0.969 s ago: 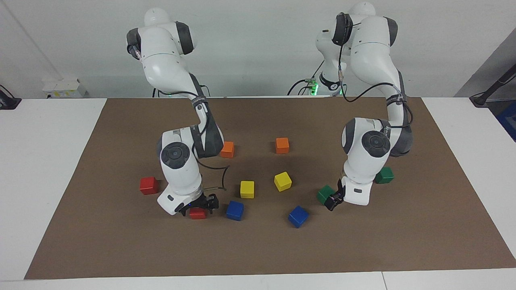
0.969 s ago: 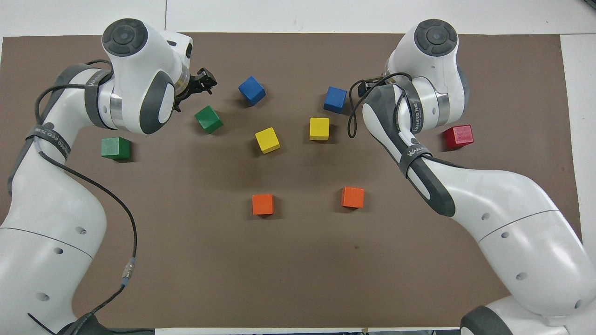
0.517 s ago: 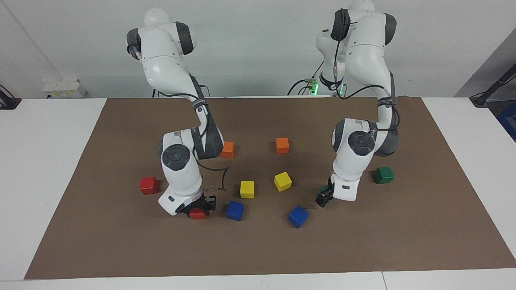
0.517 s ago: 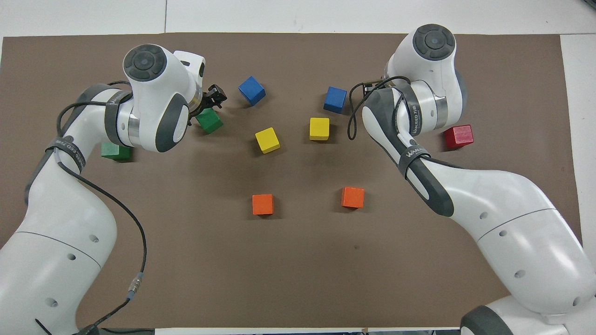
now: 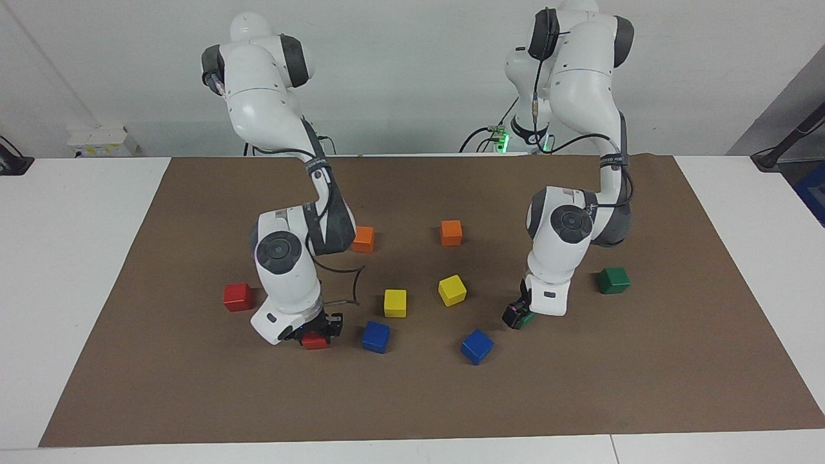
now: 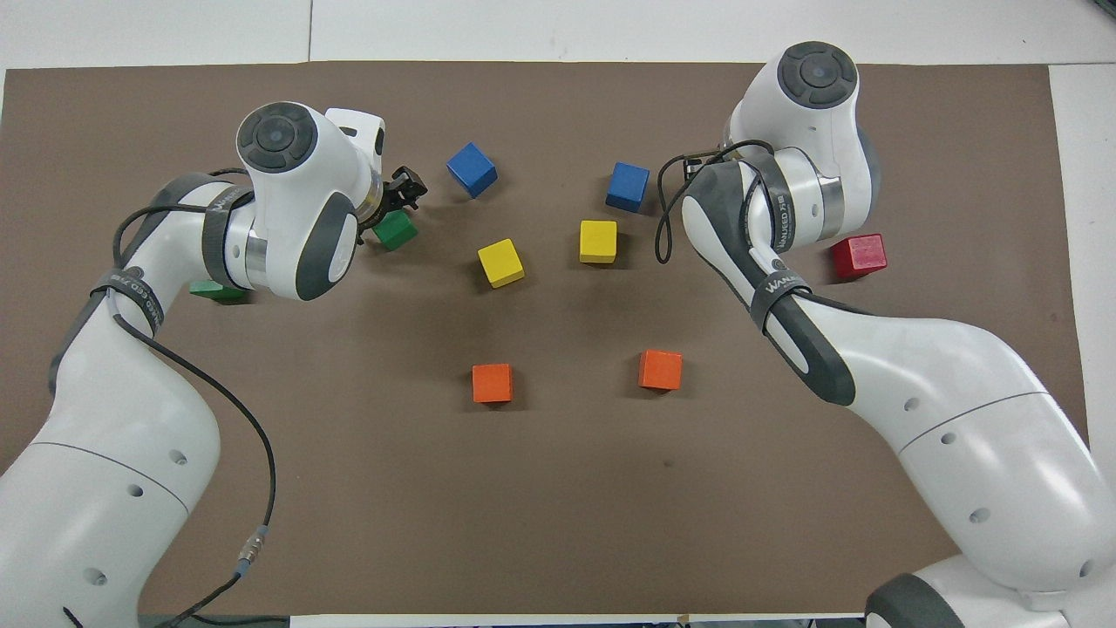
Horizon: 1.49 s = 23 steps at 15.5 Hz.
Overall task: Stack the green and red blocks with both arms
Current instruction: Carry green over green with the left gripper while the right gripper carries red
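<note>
Jaws of the right gripper (image 5: 317,332) pinch tight on a small red wooden cube (image 5: 315,341), at 9 o'clock from a blue cube (image 5: 376,337). Left gripper (image 5: 516,315) jaws gape wide around a dark green cube (image 5: 526,318).

From overhead, this green cube (image 6: 395,229) sits under the left gripper (image 6: 406,186); the right gripper is hidden.

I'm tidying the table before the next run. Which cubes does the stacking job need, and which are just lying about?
Needed:
- red cube in the right gripper
- red cube on the mat
- green cube under the open left gripper
- other green cube

Lying about:
- two orange cubes
- two yellow cubes
- two blue cubes
</note>
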Each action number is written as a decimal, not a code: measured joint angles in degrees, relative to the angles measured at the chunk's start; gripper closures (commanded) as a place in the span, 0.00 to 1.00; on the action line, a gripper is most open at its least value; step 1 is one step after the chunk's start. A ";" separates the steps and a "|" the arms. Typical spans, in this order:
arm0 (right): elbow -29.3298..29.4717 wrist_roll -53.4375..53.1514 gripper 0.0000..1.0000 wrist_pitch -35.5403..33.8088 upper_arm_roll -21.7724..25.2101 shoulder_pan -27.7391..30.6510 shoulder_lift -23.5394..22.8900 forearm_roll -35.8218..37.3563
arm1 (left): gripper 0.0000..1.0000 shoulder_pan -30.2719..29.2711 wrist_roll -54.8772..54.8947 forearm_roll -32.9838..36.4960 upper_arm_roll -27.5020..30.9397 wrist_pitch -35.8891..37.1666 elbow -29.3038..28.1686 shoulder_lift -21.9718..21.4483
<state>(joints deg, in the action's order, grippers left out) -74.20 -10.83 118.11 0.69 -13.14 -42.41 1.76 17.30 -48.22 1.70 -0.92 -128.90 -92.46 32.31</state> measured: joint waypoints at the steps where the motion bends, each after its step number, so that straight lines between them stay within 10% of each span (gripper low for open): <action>1: 0.15 0.87 1.00 -1.97 0.07 0.18 0.77 0.03 | 0.00 0.03 -0.23 0.00 0.00 -0.10 -0.03 -0.07; 4: 0.56 6.23 1.00 -9.57 0.16 2.32 4.84 0.03 | 0.25 0.10 -0.56 0.01 0.00 -0.17 -0.05 -0.21; 6: 0.55 9.41 1.00 -14.53 0.15 4.14 8.22 0.01 | 1.00 0.31 -0.69 0.01 0.00 -0.16 -0.10 -0.22; 13: -13.95 21.45 1.00 -10.86 0.17 11.36 18.44 0.01 | 1.00 2.03 0.71 3.35 2.50 12.57 6.03 -1.10; 23: -29.19 24.72 1.00 4.50 0.06 13.76 23.48 0.02 | 1.00 -13.94 44.78 -0.13 3.33 21.55 -1.34 -15.36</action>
<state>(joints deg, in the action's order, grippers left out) -103.39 13.89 122.61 0.74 0.62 -18.92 1.78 3.36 -3.44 1.57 2.41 -107.35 -93.80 16.95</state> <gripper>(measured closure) 0.449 0.454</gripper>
